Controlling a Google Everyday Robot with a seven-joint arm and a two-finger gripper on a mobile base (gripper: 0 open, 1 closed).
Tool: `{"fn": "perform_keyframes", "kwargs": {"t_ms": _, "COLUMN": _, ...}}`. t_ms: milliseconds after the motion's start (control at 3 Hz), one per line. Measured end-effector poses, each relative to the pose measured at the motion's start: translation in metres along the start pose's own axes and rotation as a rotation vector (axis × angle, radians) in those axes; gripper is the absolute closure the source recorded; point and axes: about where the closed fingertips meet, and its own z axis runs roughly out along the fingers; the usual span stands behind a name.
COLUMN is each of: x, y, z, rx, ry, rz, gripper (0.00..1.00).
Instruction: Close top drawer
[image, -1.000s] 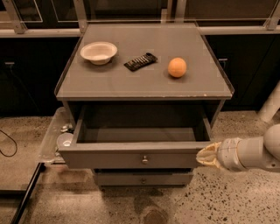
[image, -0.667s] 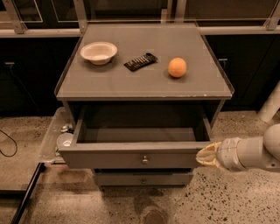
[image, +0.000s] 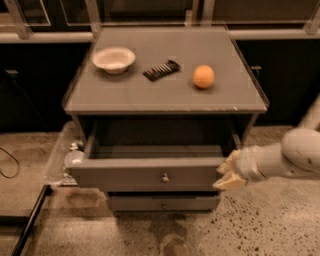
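The top drawer (image: 145, 174) of the grey cabinet is pulled out, its inside empty and dark. Its flat front carries a small round metal knob (image: 164, 177) at the centre. My gripper (image: 228, 172), tan at the end of a white arm that comes in from the right, is at the right end of the drawer front, touching or nearly touching it. A lower drawer front (image: 162, 203) shows beneath, pushed in.
On the cabinet top (image: 165, 95) lie a white bowl (image: 113, 59), a dark ridged packet (image: 161, 70) and an orange (image: 203, 76). A small round object (image: 74, 159) lies in a clear bin left of the drawer. A dark cable (image: 10, 160) runs at far left.
My gripper has moved a little left, against the right end of the drawer front. The drawer stands about as far out as before.
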Motion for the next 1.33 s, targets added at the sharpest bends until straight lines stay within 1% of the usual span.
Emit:
{"fn": "perform_keyframes", "kwargs": {"t_ms": 333, "x": 0.0, "y": 0.004, "z": -0.001, "rx": 0.0, "ry": 0.0, "rz": 0.0, "gripper": 0.14}}
{"fn": "perform_keyframes", "kwargs": {"t_ms": 667, "x": -0.009, "y": -0.035, "z": 0.012, "rx": 0.023, "ry": 0.019, "rz": -0.018, "gripper": 0.16}}
{"fn": "perform_keyframes", "kwargs": {"t_ms": 1000, "x": -0.009, "y": -0.032, "z": 0.011, "rx": 0.023, "ry": 0.019, "rz": -0.019, "gripper": 0.0}}
{"fn": "perform_keyframes", "kwargs": {"t_ms": 1333, "x": -0.009, "y": -0.032, "z": 0.01, "rx": 0.022, "ry": 0.019, "rz": -0.019, "gripper": 0.0}}
